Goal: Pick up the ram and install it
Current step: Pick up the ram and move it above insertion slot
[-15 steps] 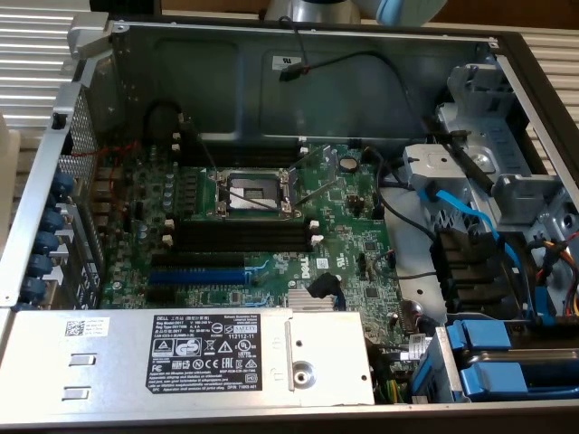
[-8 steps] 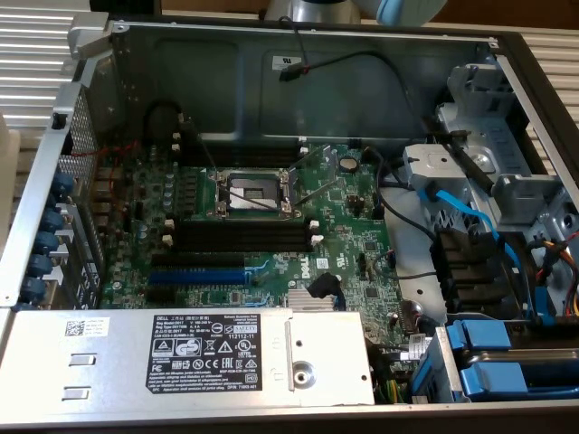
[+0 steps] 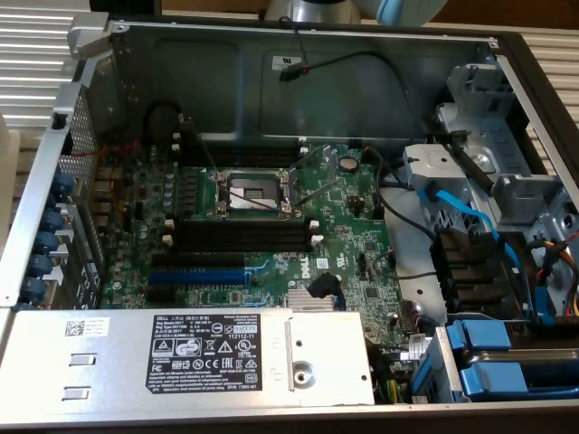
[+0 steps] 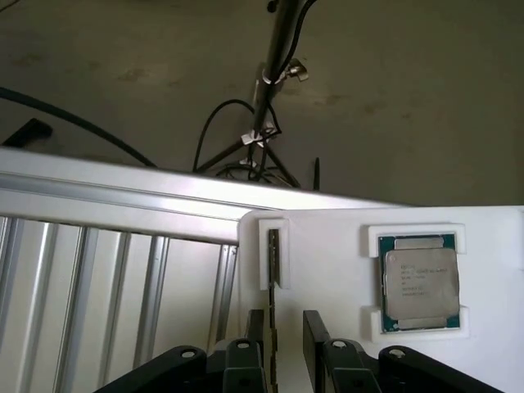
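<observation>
PC case [image 3: 380, 81]: lying open with the lid off. There's a green motherboard [image 3: 348, 258] flat in the bottom and a silver power supply [image 3: 181, 353] along the near edge.
Memory slots [image 3: 242, 233]: long black ones with white end clips, on either side of the CPU socket [image 3: 251, 192].
White tray [image 4: 327, 270]: sits on the ribbed metal tabletop [image 4: 106, 278].
Claw [image 4: 283, 323]: fingers part open, hanging right over the tray, one finger on each side of the ram. It isn't pinching anything.
Ram [image 4: 274, 258]: standing on edge in its narrow tray pocket, running in between the claw's fingers. It's closer to one finger, with a clear gap to the other.
Processor chip [image 4: 419, 282]: flat in its own tray pocket, near the ram.
</observation>
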You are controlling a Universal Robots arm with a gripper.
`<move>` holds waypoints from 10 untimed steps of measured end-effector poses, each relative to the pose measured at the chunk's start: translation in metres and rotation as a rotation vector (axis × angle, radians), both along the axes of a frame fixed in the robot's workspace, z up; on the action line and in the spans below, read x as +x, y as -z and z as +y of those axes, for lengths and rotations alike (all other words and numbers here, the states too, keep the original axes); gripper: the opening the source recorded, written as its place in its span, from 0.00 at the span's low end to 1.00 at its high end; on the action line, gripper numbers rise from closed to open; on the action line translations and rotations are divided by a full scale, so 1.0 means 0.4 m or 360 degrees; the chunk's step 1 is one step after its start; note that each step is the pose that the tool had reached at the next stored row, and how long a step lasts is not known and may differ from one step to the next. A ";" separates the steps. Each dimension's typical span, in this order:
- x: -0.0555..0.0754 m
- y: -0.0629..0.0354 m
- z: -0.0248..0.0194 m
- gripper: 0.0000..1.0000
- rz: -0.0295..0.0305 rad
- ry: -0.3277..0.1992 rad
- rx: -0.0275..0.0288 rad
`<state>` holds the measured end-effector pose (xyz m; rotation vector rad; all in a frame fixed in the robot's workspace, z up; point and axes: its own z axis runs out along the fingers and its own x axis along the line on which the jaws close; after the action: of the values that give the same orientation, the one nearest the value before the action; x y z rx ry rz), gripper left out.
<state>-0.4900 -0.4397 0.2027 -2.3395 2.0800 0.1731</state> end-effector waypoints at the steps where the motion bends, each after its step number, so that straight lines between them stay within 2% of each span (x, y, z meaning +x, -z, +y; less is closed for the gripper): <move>1: 0.000 0.000 0.000 0.33 0.00001 0.0000 -0.00007; 3: 0.000 0.000 0.000 0.33 -0.00026 -0.0001 -0.00047; 4: 0.000 0.000 0.000 0.33 -0.00074 -0.0002 -0.00068; 8: 0.000 0.001 0.000 0.33 -0.00491 -0.0011 -0.00083; 9: 0.001 0.003 0.000 0.33 -0.00543 -0.0011 -0.00081; 10: 0.001 0.003 0.000 0.33 -0.00549 -0.0011 -0.00081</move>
<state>-0.4897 -0.4397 0.2015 -2.3354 2.0597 0.1267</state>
